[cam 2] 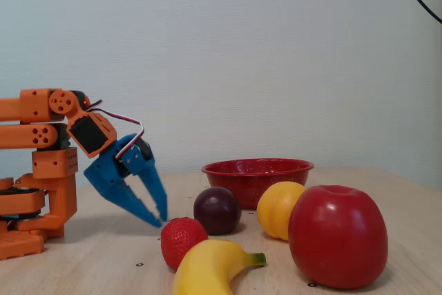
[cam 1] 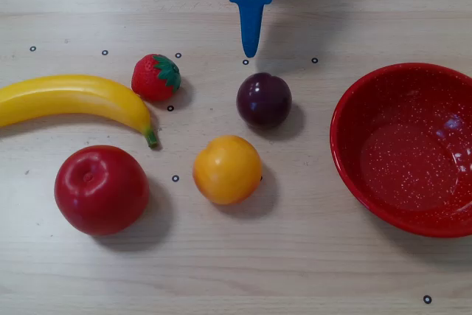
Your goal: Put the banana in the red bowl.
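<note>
**Banana lying on the table, well apart from the bowl**

Lying on its side at the left of the overhead view: the banana point(cam 1: 74, 99), green stem tip pointing toward the middle, resting on the wooden table point(cam 1: 295, 271). Sitting at the far right edge of that view: the red bowl point(cam 1: 346, 145), upright, holding nothing. Standing between the two: a strawberry point(cam 1: 155, 77) just beside the banana's upper curve, a red apple point(cam 1: 101, 189) just below the banana, a yellow-orange fruit point(cam 1: 227, 169) near the middle, and a dark plum point(cam 1: 263, 99) above it.

Hanging at the top centre of the overhead view: the blue gripper point(cam 1: 250, 51), tip pointing down at the table near the plum, touching no fruit. Showing in the fixed view as two blue fingers point(cam 2: 160, 217) meeting at the tips, closed, grasping nothing, poised just above the table beside the strawberry point(cam 2: 184, 242). Appearing nearest the fixed camera: the banana point(cam 2: 207, 267) in the foreground.
</note>
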{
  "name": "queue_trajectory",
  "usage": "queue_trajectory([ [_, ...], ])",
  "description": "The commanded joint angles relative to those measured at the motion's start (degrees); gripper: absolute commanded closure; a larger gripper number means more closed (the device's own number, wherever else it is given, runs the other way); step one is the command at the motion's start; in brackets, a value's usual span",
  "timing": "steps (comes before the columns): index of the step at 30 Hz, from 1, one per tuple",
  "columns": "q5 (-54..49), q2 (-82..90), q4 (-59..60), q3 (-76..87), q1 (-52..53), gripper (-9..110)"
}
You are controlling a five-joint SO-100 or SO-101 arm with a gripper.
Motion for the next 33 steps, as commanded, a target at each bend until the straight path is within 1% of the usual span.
queue_trajectory([
  [1,2.6,-2.5,1.4,-8.9,-1.8,101],
  [9,7.9,-14.9,6.8,-21.5,-5.4,101],
  [18,14.2,-31.4,20.8,-42.8,-9.6,101],
  [22,18.0,-37.4,26.2,-51.5,-12.7,101],
  [30,19.3,-52.4,36.8,-73.0,-21.3,101],
  [33,22.9,-56.9,39.6,-80.3,-24.0,101],
])
